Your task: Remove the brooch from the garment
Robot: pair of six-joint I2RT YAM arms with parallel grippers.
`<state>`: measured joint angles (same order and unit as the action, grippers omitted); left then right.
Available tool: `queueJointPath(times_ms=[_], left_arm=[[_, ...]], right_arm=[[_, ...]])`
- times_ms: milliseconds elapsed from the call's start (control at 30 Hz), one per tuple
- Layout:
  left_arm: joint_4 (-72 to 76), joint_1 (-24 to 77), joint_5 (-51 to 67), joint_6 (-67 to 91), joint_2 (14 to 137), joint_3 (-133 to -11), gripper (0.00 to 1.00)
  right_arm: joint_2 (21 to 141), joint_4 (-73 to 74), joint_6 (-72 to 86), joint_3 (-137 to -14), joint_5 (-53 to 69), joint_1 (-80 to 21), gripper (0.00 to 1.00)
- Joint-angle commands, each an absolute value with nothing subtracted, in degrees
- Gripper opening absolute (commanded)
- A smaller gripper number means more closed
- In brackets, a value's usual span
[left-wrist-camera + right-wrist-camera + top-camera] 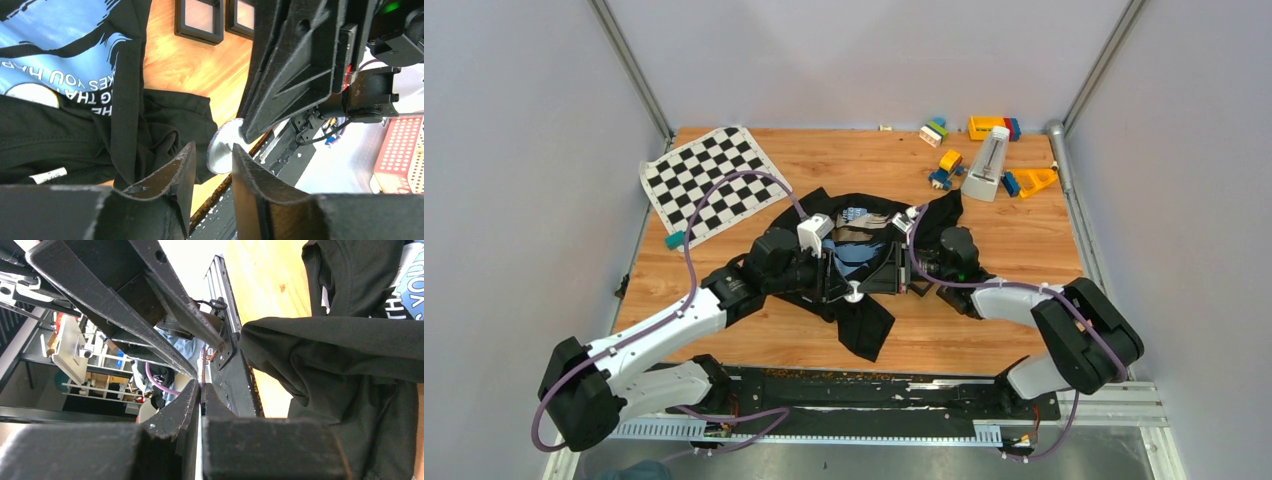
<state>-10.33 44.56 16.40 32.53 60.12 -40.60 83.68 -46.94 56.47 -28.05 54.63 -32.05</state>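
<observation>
The black garment lies mid-table, and its blue printed patch sits between my two grippers. The garment also shows in the left wrist view and the right wrist view. The brooch is a small silvery disc held off the cloth, above the table. My right gripper is shut on its rim, and a thin pale sliver shows between the closed fingers. My left gripper is open, and its fingertips flank the disc without clamping it.
Two small square black trays lie on the wood to the right of the garment. A black-and-white chequered mat lies at the back left. Toy bricks and a white upright object stand at the back right. A black rail runs along the near edge.
</observation>
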Motion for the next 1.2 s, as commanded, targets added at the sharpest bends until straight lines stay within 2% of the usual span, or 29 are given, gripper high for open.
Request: queueJointPath(times_ms=[0, 100, 167, 267, 667, 867, 1033, 1167], left_arm=[[-9.6, 44.63, 17.83, 34.61, 58.6, -40.48, 0.46], [-6.84, 44.08, 20.1, 36.77, 56.25, -38.29, 0.57], [-3.44, 42.86, 22.96, 39.21, 54.87, -36.01, 0.61], [5.26, 40.54, 27.6, 44.12, 54.0, -32.69, 0.62], [32.03, 37.38, 35.34, 56.82, 55.48, -22.19, 0.4], [36.35, 35.29, 37.41, 59.58, 56.72, -20.7, 0.33], [38.17, 34.43, 38.11, 60.72, 56.45, -19.87, 0.33], [38.32, 33.99, 38.18, 60.92, 56.17, -19.53, 0.24]], right_arm=[[80.0, -46.34, 52.41, -29.87, 53.54, -32.19, 0.0], [78.44, -45.17, 50.59, -29.45, 52.32, -32.22, 0.0], [77.56, -45.57, 50.31, -28.95, 51.95, -32.19, 0.0], [76.7, -46.74, 50.41, -28.26, 52.2, -32.17, 0.0], [76.63, -48.47, 50.84, -27.78, 53.11, -32.18, 0.0], [76.86, -49.04, 51.19, -27.79, 53.41, -32.21, 0.0], [77.05, -49.29, 51.34, -27.83, 53.54, -32.17, 0.0], [77.49, -50.09, 51.84, -27.77, 54.01, -32.24, 0.0]])
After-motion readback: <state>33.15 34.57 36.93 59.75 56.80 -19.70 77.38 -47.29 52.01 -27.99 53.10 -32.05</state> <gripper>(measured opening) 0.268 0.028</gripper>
